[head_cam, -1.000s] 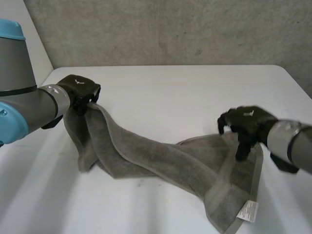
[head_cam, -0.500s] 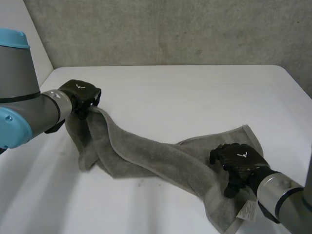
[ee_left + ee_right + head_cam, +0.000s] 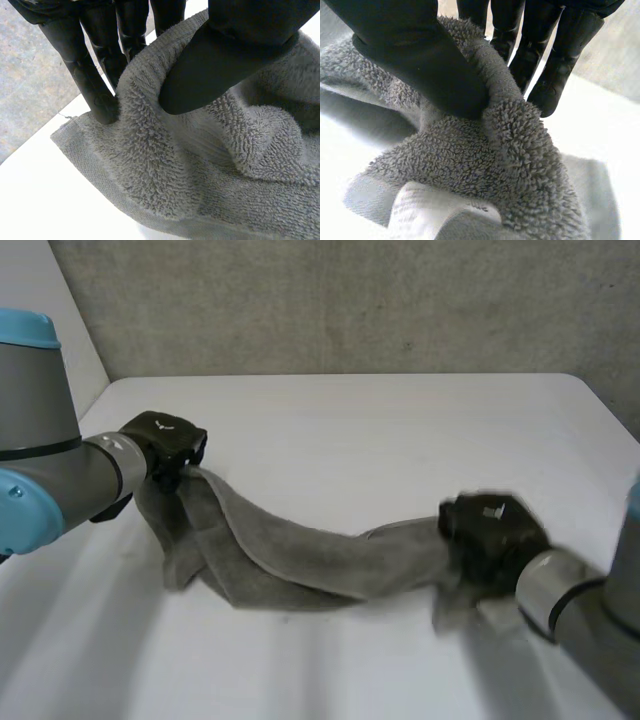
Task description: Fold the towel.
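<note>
Nearest, the black right hand [image 3: 492,535] grips one end of the grey looped-terry towel [image 3: 300,555]. Its wrist view adds the detail: thumb and fingers [image 3: 547,75] squeeze a raised fold, with a white fabric label [image 3: 430,200] beneath. The towel stretches rope-like across the smooth white table [image 3: 380,420] to the black left hand [image 3: 165,440]. That hand's wrist view shows it pinching the other end by a raised terry fold [image 3: 95,167]. A rough grey wall [image 3: 350,300] stands behind.

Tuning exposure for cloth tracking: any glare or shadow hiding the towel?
Head view: even light, towel distinct on the white table. Left wrist view: towel evenly lit by the left hand. Right wrist view: table glares white beyond the right hand, shade under towel fold.
</note>
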You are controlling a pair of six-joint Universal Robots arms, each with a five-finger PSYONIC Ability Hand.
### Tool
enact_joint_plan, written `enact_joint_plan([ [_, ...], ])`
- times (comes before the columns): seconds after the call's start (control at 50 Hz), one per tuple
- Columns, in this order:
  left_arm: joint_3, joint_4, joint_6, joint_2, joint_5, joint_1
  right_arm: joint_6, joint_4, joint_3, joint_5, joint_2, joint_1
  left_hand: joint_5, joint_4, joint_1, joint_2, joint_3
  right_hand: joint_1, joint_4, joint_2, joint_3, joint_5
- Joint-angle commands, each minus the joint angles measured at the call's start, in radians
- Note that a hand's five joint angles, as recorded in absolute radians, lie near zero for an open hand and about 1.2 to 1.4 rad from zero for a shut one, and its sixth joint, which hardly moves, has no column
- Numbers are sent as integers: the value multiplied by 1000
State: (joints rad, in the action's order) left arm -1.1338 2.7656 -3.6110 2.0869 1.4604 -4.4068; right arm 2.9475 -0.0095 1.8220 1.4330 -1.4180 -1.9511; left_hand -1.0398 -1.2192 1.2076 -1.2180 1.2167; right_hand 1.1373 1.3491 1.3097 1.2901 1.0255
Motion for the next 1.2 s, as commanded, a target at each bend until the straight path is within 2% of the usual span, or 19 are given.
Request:
enact_joint_plan([
  [0.02, -95, -6, -3, -76, -5, -3, -186, 240, -161, 9, -58, 17, -182, -177, 189, -178, 180, 259, 47, 87, 106, 196],
  [0.06, -158, -12, -12, -97, -8, -3, -289, 337, -208, 17, 3, 26, -182, -177, 189, -178, 180, 259, 47, 87, 106, 196],
  [0.18, -193, -6, -20, -100, -9, -2, -392, 401, -308, 38, 80, 37, -182, -177, 189, -178, 180, 259, 47, 87, 106, 196],
  [0.34, 42, 43, -80, 4, -5, -2, -407, 378, -671, 93, 249, 40, -182, -177, 189, -178, 180, 259, 47, 87, 106, 196],
  [0.38, 254, 83, -77, 71, 0, -2, -404, 295, -858, 98, 324, 41, -182, -177, 189, -178, 180, 259, 47, 87, 106, 196],
  [0.4, 255, 83, -77, 71, 0, -2, -404, 295, -859, 98, 324, 41, -182, -177, 189, -178, 180, 259, 47, 87, 106, 196],
  [0.44, 485, 159, -64, 126, 0, 1, -403, 110, -996, 99, 375, 35, -182, -177, 189, -178, 180, 259, 47, 87, 106, 196],
  [0.46, 486, 160, -64, 127, 0, 1, -403, 109, -997, 99, 375, 35, -182, -177, 189, -178, 180, 259, 47, 87, 106, 196],
  [0.5, 674, 268, -31, 163, 0, 4, -404, -155, -1030, 102, 378, 32, -182, -177, 189, -178, 180, 259, 47, 87, 106, 196],
  [0.52, 675, 269, -31, 163, 0, 4, -404, -156, -1030, 103, 378, 32, -182, -177, 189, -178, 180, 259, 47, 87, 106, 196],
  [0.54, 737, 311, -8, 173, 5, 4, -404, -275, -1017, 104, 369, 31, -182, -177, 189, -178, 180, 259, 47, 87, 106, 196],
  [0.62, 770, 351, 58, 171, 6, 6, -404, -417, -951, 103, 340, 29, -182, -177, 189, -178, 180, 259, 47, 87, 106, 196],
  [0.7, 685, 297, 144, 163, 2, 9, -404, -386, -845, 75, 317, 29, -182, -177, 189, -178, 180, 259, 47, 87, 106, 196],
  [0.88, 271, 250, 152, 116, -8, 4, -407, -74, -718, 33, 413, 44, -182, -177, 189, -178, 180, 259, 47, 87, 106, 196],
  [0.94, 193, 256, 149, 110, -9, 4, -407, -26, -696, 29, 439, 47, -182, -177, 189, -178, 180, 259, 47, 87, 106, 196],
  [1.04, -61, 307, 86, 116, -8, 7, -412, 45, -626, 27, 557, 64, -182, -177, 189, -178, 180, 259, 47, 87, 106, 196],
  [1.14, -176, 316, 11, 104, -8, 9, -410, 51, -621, 41, 596, 81, -182, -177, 189, -178, 180, 259, 47, 87, 106, 196],
  [1.18, -196, 316, 2, 90, -9, 12, -401, 54, -621, 43, 587, 95, -182, -177, 189, -178, 180, 201, -10, 29, 48, 139],
  [1.2, -211, 316, 0, 70, -9, 13, -395, 54, -616, 44, 571, 106, -182, -177, 189, -178, 180, -127, -339, -300, -280, -190],
])
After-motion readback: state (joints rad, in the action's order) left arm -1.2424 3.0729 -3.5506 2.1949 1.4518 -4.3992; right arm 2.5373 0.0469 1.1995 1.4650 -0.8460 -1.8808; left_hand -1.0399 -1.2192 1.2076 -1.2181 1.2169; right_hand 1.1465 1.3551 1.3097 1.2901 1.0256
